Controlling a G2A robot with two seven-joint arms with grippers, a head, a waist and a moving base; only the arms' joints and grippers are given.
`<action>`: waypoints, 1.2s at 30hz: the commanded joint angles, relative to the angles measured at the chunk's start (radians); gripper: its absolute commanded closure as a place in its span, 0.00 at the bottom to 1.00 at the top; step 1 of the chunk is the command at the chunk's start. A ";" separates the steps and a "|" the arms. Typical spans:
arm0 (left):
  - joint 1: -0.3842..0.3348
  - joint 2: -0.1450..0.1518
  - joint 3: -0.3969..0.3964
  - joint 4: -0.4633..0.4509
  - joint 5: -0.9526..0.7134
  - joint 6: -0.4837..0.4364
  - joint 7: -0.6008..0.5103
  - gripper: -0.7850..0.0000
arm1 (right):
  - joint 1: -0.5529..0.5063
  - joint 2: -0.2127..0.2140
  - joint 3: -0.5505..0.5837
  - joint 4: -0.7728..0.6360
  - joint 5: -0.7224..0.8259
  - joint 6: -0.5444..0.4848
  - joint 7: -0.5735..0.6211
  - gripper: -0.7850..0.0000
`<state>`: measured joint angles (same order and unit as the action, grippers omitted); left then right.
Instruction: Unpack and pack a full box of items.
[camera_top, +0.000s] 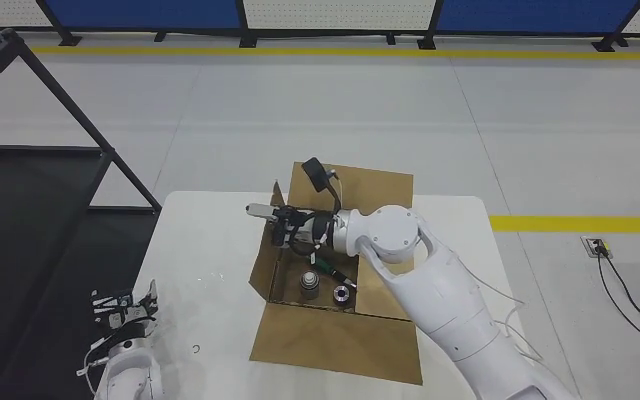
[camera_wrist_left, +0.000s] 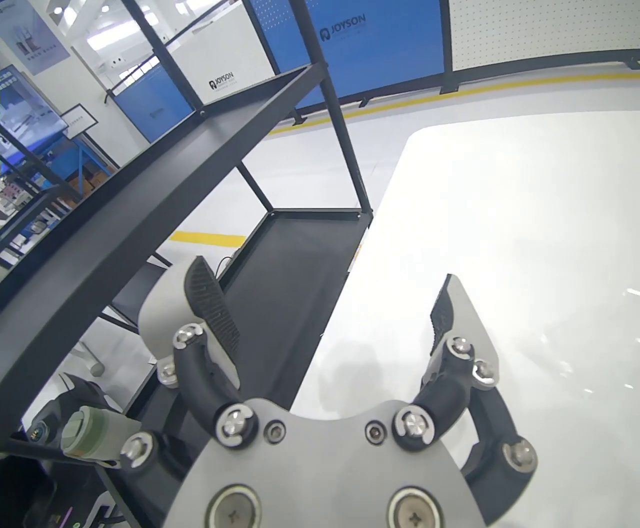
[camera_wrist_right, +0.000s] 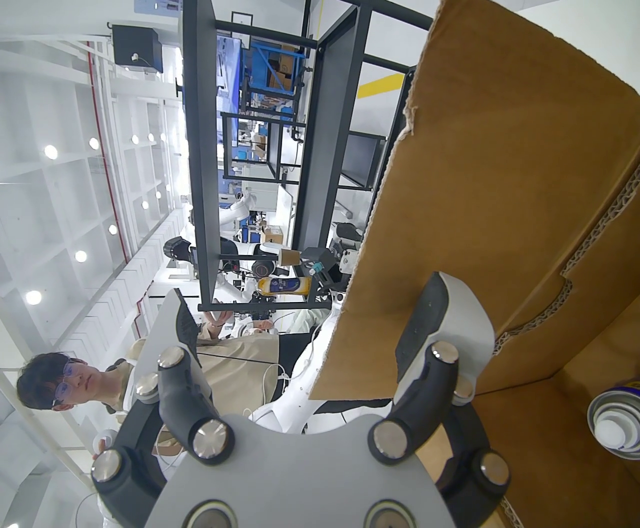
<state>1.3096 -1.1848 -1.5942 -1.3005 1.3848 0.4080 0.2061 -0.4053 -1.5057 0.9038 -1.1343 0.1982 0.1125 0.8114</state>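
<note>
The box (camera_top: 372, 186) sits open in the middle of the white table (camera_top: 205, 260), flaps spread. Down on its floor stand two cans (camera_top: 310, 284), close together, tops up.

The right gripper (camera_wrist_right: 310, 315) is at the box's left flap (camera_wrist_right: 475, 175), jaws spread wide. One finger is inside the cardboard and the other outside, so the flap's edge runs between them with nothing pinched. From the right wrist view, one can (camera_wrist_right: 612, 425) shows just past the inner finger, low in the box.

Over at the near left corner of the table, the left gripper (camera_wrist_left: 325, 290) hangs with its jaws apart too, holding nothing, just beside the black rack (camera_wrist_left: 200, 150).

How will it handle? The flap looks light and stiff, but corrugated board creases easily, so a pinch near its free edge seems the place. The cans look rigid, smooth and round, probably slippery under the pads and heavy if full. A squeeze across the body, just below the top rim, looks the safest hold.
</note>
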 joint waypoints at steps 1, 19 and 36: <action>0.007 0.000 -0.017 -0.005 -0.011 0.004 0.007 0.00 | -0.001 -0.001 -0.001 -0.001 -0.002 0.000 0.000 0.00; 0.102 -0.011 -0.073 -0.113 -0.071 -0.087 0.101 0.00 | -0.012 -0.011 -0.013 -0.020 -0.014 0.014 -0.009 0.00; 0.029 0.017 0.038 -0.243 0.159 -0.654 -0.037 0.00 | -0.018 -0.013 -0.002 -0.019 -0.027 0.017 0.002 0.00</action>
<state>1.3369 -1.1679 -1.5558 -1.5438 1.5432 -0.2672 0.1570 -0.4235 -1.5187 0.9011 -1.1536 0.1717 0.1305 0.8126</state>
